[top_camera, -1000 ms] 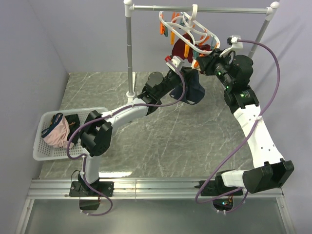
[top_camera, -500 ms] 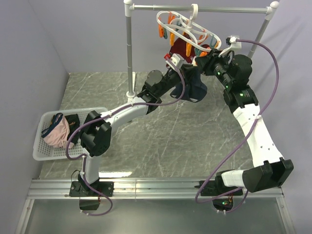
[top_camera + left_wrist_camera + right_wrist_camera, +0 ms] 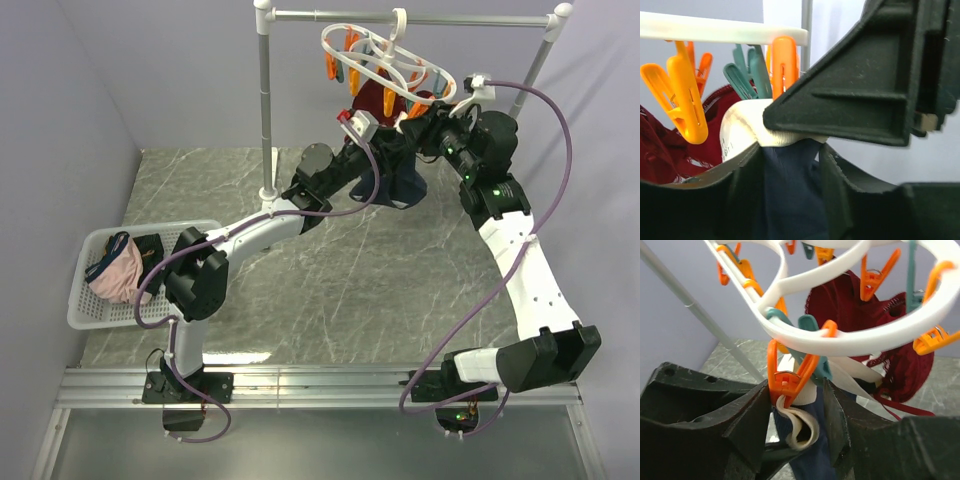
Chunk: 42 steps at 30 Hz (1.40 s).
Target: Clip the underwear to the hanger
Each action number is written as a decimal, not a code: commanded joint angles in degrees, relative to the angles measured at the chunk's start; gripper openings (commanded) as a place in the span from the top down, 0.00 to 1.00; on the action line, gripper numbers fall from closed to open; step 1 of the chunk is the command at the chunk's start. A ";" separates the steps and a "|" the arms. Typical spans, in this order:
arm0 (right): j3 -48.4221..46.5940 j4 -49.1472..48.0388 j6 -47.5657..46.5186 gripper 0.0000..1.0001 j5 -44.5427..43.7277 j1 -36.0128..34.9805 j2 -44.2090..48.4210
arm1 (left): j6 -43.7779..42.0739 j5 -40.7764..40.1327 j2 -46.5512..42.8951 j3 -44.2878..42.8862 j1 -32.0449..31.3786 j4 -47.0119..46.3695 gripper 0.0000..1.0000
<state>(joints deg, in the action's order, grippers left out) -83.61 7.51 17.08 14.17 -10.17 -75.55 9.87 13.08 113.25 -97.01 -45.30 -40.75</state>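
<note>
Navy-blue fabric briefs (image 3: 402, 186) hung far, right of centre, beneath white plastic oval ring hanger (image 3: 855, 342), beige waistband bitten by orange plastic clip (image 3: 785, 381), left claw (image 3: 790, 160) spread about navy cloth, right claw (image 3: 797, 392) spread around clip

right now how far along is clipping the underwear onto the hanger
Done: one orange clip on the hanger bites the beige band of the underwear. In hand: nothing gripped; left gripper and right gripper stand open around it. Left: withdraw, and perhaps a second clip, unconfirmed.
</note>
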 commanded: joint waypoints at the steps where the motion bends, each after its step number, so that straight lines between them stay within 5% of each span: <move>1: -2.87 0.14 -0.38 0.48 1.56 2.26 0.23 | -0.20 3.44 -2.15 0.23 0.04 -2.49 0.47; 18: -2.96 4.71 -8.11 0.40 8.50 8.59 -0.21 | -7.41 8.55 -14.81 19.49 1.43 3.39 0.30; 25: -3.75 7.25 -11.54 0.37 8.50 9.65 0.58 | 2.76 21.46 -11.92 15.63 10.93 5.42 0.24; 32: -2.97 11.21 -11.90 0.37 5.78 9.91 1.46 | 4.37 15.84 -5.43 11.32 13.04 6.13 0.26; 42: -2.25 13.23 -10.40 0.38 3.14 9.91 -0.30 | 13.76 5.56 11.54 -6.68 12.87 8.58 0.33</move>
<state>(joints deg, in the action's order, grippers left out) -85.12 20.45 6.52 18.57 -0.60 -75.88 18.76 23.03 121.64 -98.17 -32.42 -32.47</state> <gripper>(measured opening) 0.622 0.672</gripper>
